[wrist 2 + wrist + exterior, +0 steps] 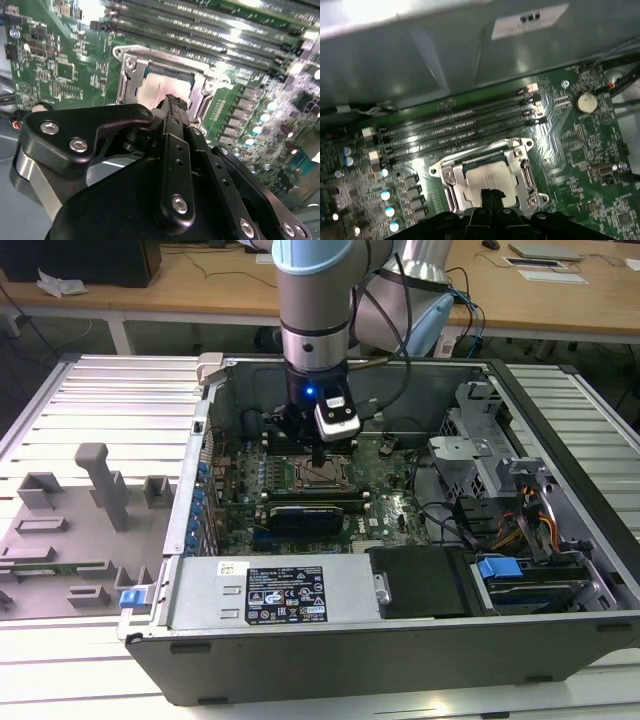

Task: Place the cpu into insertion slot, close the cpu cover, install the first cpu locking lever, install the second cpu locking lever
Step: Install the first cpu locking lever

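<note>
Gripper [172, 102] body looms nearest in the second wrist view, black fingers [487, 196] pressed together into one narrow tip, nothing between them. Just beyond and under that tip: cpu [482, 180], pale metal top, seated flat in the socket. cpu cover [487, 177] lies down around it, framing it. Memory slots [455, 125] run alongside.
</note>
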`<state>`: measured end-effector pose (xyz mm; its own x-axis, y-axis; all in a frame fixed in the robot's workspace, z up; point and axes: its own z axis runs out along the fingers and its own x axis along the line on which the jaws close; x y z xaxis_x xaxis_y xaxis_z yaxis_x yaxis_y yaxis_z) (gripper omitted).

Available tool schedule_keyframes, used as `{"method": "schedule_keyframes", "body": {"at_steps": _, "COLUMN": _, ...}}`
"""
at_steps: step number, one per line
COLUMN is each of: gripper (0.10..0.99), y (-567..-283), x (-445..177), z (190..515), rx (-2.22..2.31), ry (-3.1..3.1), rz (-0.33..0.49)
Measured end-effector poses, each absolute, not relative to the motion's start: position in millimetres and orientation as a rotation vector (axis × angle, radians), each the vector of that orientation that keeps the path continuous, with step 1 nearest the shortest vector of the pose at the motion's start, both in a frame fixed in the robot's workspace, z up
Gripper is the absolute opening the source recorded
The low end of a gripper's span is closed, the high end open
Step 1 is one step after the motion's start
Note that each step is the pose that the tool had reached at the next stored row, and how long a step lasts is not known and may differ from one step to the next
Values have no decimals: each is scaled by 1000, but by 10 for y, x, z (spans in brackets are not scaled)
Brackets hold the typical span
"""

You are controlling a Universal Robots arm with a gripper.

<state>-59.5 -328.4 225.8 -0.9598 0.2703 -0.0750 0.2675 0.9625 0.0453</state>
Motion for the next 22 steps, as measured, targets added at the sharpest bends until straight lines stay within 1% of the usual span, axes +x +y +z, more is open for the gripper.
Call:
{"method": "schedule_keyframes", "body": {"at_steps": 10, "gripper": 106, "y": -3291, "x": -502, "z": 2256, "rx": 357, "ry": 3041, "rz": 55}}
{"method": "schedule_keyframes", "body": {"at_steps": 19, "gripper": 106, "y": -3290, "x": -502, "z": 2416, "rx": 308, "ry": 3047, "rz": 50}}
{"method": "schedule_keyframes", "body": {"at_steps": 22, "gripper": 106, "y": -3291, "x": -512, "z": 2414, "rx": 166, "ry": 3059, "rz": 38}}
